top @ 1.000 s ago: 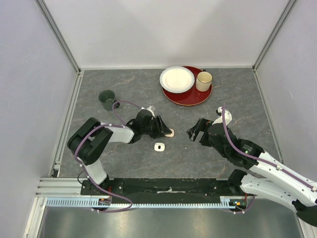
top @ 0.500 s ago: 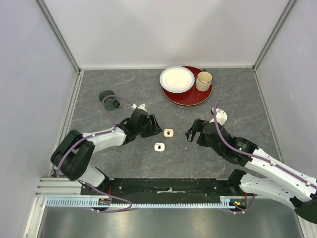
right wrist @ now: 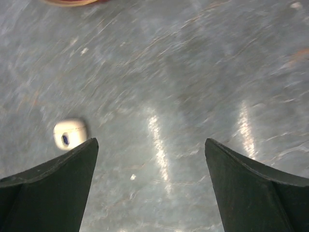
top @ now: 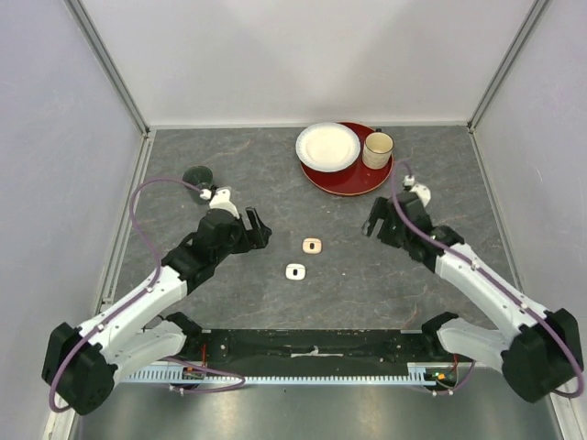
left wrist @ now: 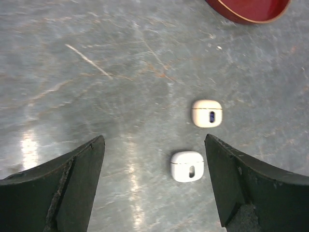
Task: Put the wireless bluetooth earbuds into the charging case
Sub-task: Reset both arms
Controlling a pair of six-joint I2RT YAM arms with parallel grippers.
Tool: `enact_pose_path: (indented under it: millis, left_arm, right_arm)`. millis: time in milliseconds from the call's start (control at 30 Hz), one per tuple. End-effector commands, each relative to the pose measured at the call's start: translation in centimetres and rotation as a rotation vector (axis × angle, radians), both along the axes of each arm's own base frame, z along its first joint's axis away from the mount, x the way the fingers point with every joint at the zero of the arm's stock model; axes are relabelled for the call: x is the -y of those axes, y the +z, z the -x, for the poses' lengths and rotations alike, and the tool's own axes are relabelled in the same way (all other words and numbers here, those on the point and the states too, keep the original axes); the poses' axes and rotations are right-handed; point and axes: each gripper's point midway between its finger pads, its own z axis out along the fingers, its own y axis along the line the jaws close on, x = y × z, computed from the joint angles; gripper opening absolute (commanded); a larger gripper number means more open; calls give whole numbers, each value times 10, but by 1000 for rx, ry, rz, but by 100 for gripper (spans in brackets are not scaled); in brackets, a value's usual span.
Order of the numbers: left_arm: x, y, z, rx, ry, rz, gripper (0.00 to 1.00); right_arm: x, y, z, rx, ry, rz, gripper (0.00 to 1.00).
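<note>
Two small closed white charging cases lie mid-table: a cream-tinted case (top: 312, 245) (left wrist: 207, 113) (right wrist: 70, 134) and a whiter case (top: 294, 271) (left wrist: 188, 166) just nearer the arms. No wireless bluetooth earbuds show in any view. My left gripper (top: 255, 227) (left wrist: 153, 140) is open and empty, hovering left of both cases and well apart from them. My right gripper (top: 374, 225) (right wrist: 150, 141) is open and empty to the right of the cases, with only bare table between its fingers.
A red tray (top: 367, 179) (left wrist: 246, 9) at the back holds a white plate (top: 327, 146) and a cream mug (top: 378, 149). A dark green mug (top: 197, 176) stands at the back left, close behind the left arm. Walls enclose three sides.
My left gripper opened, left the cream-tinted case on the table and drew back to the left. My right gripper moved away to the right and back.
</note>
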Motion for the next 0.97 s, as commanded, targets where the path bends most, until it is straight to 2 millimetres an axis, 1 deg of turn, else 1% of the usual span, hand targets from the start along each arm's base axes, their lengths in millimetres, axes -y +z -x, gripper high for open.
enact_pose_path:
  millis: [0,33,67,133,167,200,233,267,300,333,367,400,433,467,500,533,567,600,667,700,767,800,833,867,900,933]
  left_arm:
    - [-41,-3,-2,61,34,-92,90]
    - [-44,-2,-4,74,29,-73,90]
    - [-61,-2,-9,73,79,-60,90]
    - [-72,10,-11,113,101,-25,91]
    - [-73,13,-11,130,106,-21,91]
    - [-75,23,-11,168,117,-10,91]
    - [-75,27,-11,179,136,14,91]
    - [-76,27,-11,187,147,22,91]
    - [-79,28,-11,188,164,25,91]
    - [-84,30,-12,186,216,45,91]
    - [-86,32,-12,184,243,57,91]
    - [-89,32,-14,184,271,62,91]
    - [-90,31,-15,183,281,63,91]
    - [-91,32,-15,184,291,63,91]
    - [-94,31,-16,181,310,62,91]
    - [-95,30,-17,173,331,76,91]
    - [-95,27,-17,162,344,76,91]
    - [-99,23,-18,146,377,79,91]
    - [-103,19,-18,127,405,71,91]
    - [-104,21,-19,128,416,74,92]
    - [-102,19,-19,119,413,77,92]
    - [-101,22,-19,122,407,78,92]
    - [-101,23,-20,122,403,77,92]
    - [-101,22,-19,121,404,71,92]
    - [-102,22,-19,121,408,68,92]
    - [-102,23,-20,127,406,67,92]
  right_arm:
    - [26,-3,-36,-16,4,-91,98]
    - [31,-5,-40,-25,-3,-91,98]
    - [39,-10,-43,-38,-23,-76,98]
    - [58,-13,-50,-28,-75,-5,98]
    - [64,-15,-49,-29,-84,21,98]
    - [66,-15,-51,-15,-88,40,98]
    - [73,-15,-52,0,-88,76,98]
    - [80,-18,-48,10,-117,100,98]
    - [88,-16,-51,44,-161,116,98]
    - [94,-16,-51,69,-200,127,98]
    - [109,-18,-44,100,-258,174,98]
    - [114,-11,-48,156,-280,181,98]
    - [120,-8,-48,188,-295,202,98]
    - [128,-8,-41,219,-305,244,98]
    - [130,-1,-46,273,-302,255,98]
    - [132,0,-45,294,-296,277,98]
    - [139,-5,-40,299,-304,320,98]
    - [141,0,-44,330,-311,324,98]
    - [149,-6,-43,321,-342,362,98]
    - [151,-13,-44,298,-350,382,98]
    - [156,-14,-48,310,-366,410,98]
    - [157,-18,-49,292,-362,432,98]
    - [157,-17,-51,303,-365,443,98]
    - [162,-8,-56,354,-396,455,98]
    - [164,-15,-52,366,-401,463,98]
    - [164,-1,-59,457,-426,438,98]
